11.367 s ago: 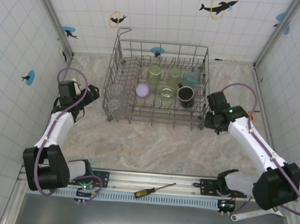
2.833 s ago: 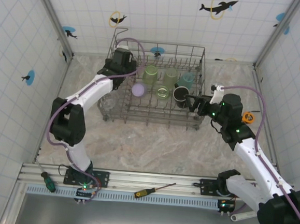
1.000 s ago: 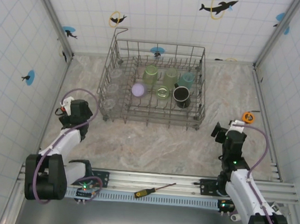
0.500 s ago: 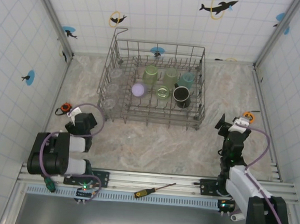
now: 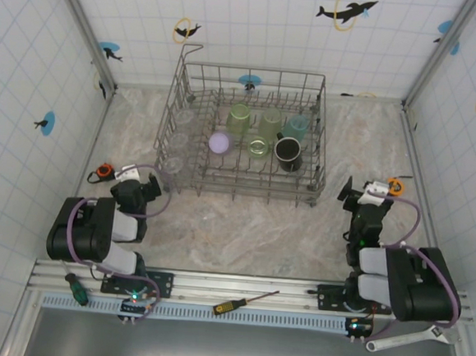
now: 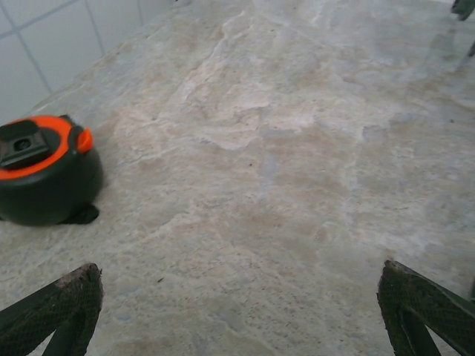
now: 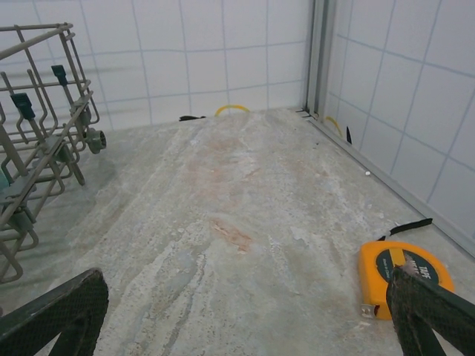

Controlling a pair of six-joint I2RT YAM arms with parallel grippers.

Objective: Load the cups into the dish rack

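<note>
The dish rack stands at the back middle of the table; its far right corner shows at the left of the right wrist view. In it sit the cups: three pale green, one lavender, one teal, a black mug and clear ones in the left part. My left gripper rests low over bare table at the front left, open and holding nothing. My right gripper stands at the front right, open and holding nothing.
An orange and black tape measure lies just left of my left gripper. A yellow tape measure lies by my right fingertip. Two screwdrivers and a wrench lie on the front rail.
Both arms have folded back toward their bases, each gripper ending low over the table near the front. The rack and the cups have shifted a little to the left.
</note>
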